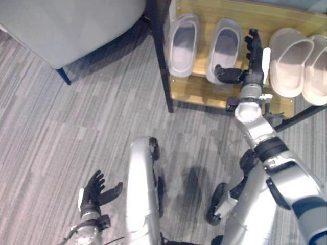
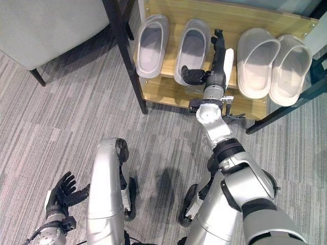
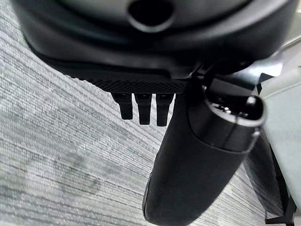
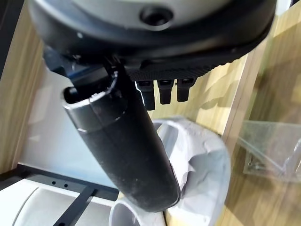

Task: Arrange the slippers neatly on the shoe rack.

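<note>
Two grey slippers point(image 1: 183, 45) point(image 1: 225, 43) lie side by side at the left end of the wooden shoe rack shelf point(image 1: 255, 15), and two beige slippers point(image 1: 289, 61) point(image 1: 317, 69) lie at its right end. My right hand point(image 1: 254, 71) reaches over the shelf between the pairs, open. Its fingers lie straight along the right side of the second grey slipper point(image 4: 202, 155), and its thumb point(image 4: 127, 141) spreads over that slipper's heel. My left hand point(image 1: 94, 191) hangs low over the carpet at the lower left, open and holding nothing.
The rack's black post point(image 1: 161, 56) stands left of the grey slippers, and a black bar point(image 1: 301, 118) runs at the lower right. A grey chair point(image 1: 66, 25) stands on the striped carpet at the upper left. A small clear bag point(image 4: 268, 150) lies on the wood.
</note>
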Robot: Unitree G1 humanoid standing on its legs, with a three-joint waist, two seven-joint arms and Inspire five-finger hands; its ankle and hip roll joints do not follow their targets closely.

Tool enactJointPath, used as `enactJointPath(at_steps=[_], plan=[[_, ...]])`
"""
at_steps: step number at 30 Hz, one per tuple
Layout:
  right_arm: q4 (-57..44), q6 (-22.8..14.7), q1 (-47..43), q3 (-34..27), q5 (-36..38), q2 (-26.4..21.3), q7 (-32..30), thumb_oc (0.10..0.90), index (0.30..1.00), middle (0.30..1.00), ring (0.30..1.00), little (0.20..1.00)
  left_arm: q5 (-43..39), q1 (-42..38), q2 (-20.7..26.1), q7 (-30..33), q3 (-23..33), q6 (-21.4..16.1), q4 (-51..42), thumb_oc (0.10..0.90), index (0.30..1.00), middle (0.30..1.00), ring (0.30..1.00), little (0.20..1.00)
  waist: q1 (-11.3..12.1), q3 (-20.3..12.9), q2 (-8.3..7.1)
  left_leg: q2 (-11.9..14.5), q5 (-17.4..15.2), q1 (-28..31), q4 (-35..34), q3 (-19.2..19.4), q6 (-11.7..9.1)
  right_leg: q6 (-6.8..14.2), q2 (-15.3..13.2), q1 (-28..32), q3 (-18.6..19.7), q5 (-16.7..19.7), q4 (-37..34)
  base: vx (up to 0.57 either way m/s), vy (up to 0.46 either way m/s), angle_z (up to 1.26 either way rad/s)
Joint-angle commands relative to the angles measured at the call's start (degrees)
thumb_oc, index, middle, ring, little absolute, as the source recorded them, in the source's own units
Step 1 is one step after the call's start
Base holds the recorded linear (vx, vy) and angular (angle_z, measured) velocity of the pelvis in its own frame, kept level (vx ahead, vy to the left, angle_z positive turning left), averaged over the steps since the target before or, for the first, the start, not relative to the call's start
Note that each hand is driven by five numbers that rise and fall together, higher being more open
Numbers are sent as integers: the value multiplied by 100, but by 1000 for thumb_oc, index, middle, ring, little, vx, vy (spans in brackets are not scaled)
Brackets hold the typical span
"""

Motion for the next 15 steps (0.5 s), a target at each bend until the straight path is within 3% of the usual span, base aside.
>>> enactJointPath(at_steps=[1,8,15], plan=[[-167,-582,-1101,130,283,-250,93,800,900,900,900,900,25,132,676,89,-449,-406,-513,800,900,900,900,900,387,-220,398,-57,562,-274,-935,-1240,-110,-289,-156,-160,880,384,-752,0,0,0],[46,-770,-1100,207,1226,-105,679,800,900,900,900,900,-32,205,792,-87,-554,-322,-551,800,900,900,900,900,412,-220,449,-58,556,-274,-933,-1228,-125,-296,-173,-160,909,394,-741,0,0,0],[52,-796,-1224,389,1472,-46,962,800,900,900,900,900,-50,243,842,-179,-578,-272,-539,800,900,900,900,900,432,-220,493,-61,565,-274,-946,-1218,-134,-287,-179,-160,946,399,-749,0,0,0]])
